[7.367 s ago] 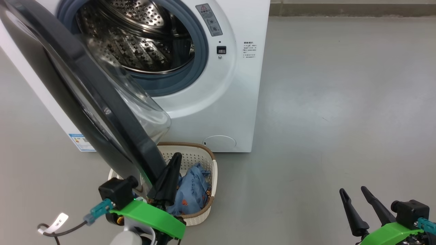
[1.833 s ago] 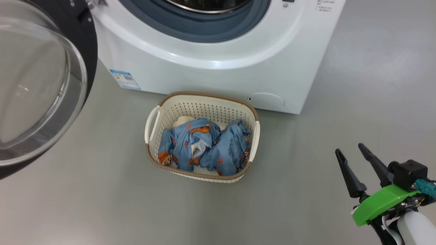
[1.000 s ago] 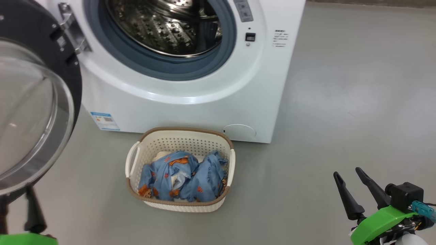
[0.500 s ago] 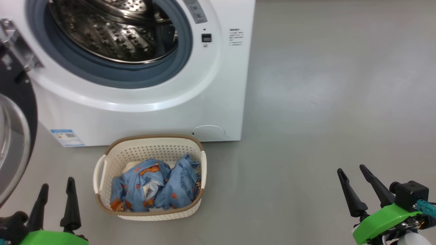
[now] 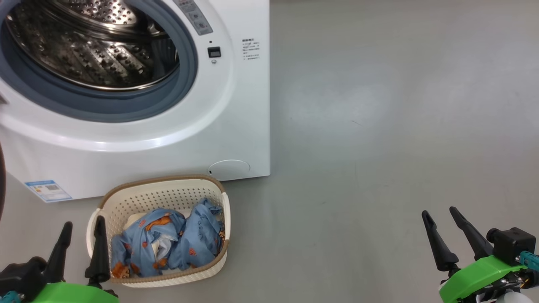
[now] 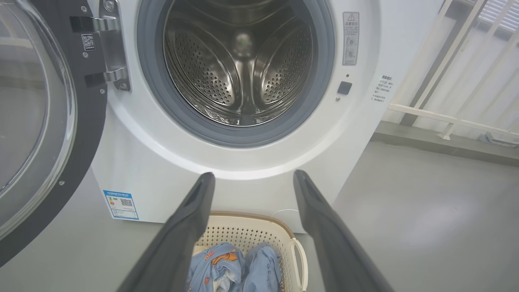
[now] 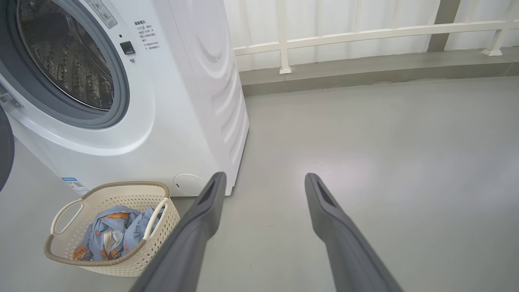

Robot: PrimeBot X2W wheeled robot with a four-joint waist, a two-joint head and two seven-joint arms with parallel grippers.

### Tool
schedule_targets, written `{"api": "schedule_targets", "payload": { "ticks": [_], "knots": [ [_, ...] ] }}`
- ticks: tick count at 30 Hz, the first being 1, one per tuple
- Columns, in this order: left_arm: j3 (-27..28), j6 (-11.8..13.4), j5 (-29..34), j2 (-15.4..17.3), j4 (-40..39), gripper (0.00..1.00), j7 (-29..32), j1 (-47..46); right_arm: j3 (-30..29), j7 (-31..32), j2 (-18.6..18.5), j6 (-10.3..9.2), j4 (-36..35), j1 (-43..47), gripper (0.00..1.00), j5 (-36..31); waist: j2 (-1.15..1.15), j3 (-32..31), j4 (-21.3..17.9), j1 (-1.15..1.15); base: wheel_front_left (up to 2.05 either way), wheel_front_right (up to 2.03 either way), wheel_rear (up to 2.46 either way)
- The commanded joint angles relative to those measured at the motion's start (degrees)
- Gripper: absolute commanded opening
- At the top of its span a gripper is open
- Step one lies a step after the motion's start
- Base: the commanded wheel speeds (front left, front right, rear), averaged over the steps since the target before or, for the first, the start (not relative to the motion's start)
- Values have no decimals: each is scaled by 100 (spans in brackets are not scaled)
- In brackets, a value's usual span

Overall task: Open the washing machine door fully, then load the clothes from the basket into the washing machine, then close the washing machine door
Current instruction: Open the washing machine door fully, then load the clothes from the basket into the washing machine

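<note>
The washing machine (image 5: 236,126) stands at the upper left, its steel drum (image 5: 84,50) exposed. In the left wrist view the washing machine door (image 6: 81,134) hangs swung wide to the left on its hinge. On the floor in front sits the basket (image 5: 168,198) with the blue bear-print clothes (image 5: 168,244) heaped inside. My left gripper (image 5: 83,222) is open at the basket's left handle, a little short of it. My right gripper (image 5: 438,211) is open and empty over bare floor, far to the basket's right. The left gripper (image 6: 253,175) looks at the drum mouth above the basket (image 6: 251,227).
Grey floor (image 5: 400,147) stretches to the right of the machine. A white railing (image 7: 365,36) on a raised kerb (image 7: 365,69) runs behind it. A blue label (image 5: 47,190) marks the machine's lower left corner.
The door has gone from half open over the basket to wide open. The camera has turned right, sliding machine and basket leftward. My left gripper has come into the lower left corner.
</note>
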Motion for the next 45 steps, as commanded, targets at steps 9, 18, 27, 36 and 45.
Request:
{"api": "schedule_targets", "payload": {
  "ticks": [9,18,27,36,45],
  "knots": [
    [116,-9,66,193,-229,100,-37,-73,31,-70,-53,17,-153,19,100,-8,0,-19,-66,0,0,0,0],
    [32,-9,-193,219,-211,100,-37,-86,11,-70,-37,17,-156,6,100,-21,0,-28,-19,0,2,-6,4],
    [-74,-9,-318,342,-258,100,-37,-135,20,-70,-10,17,-172,-32,100,-40,0,27,-5,0,39,-126,86],
    [-130,-9,-321,393,-226,100,-37,-214,78,-70,25,17,-175,-63,100,-39,0,88,-40,0,112,-211,99],
    [-152,-9,-236,339,-178,100,-37,-238,94,-70,44,17,-177,-72,100,-25,0,131,-50,0,70,-84,14]
  ]
}}
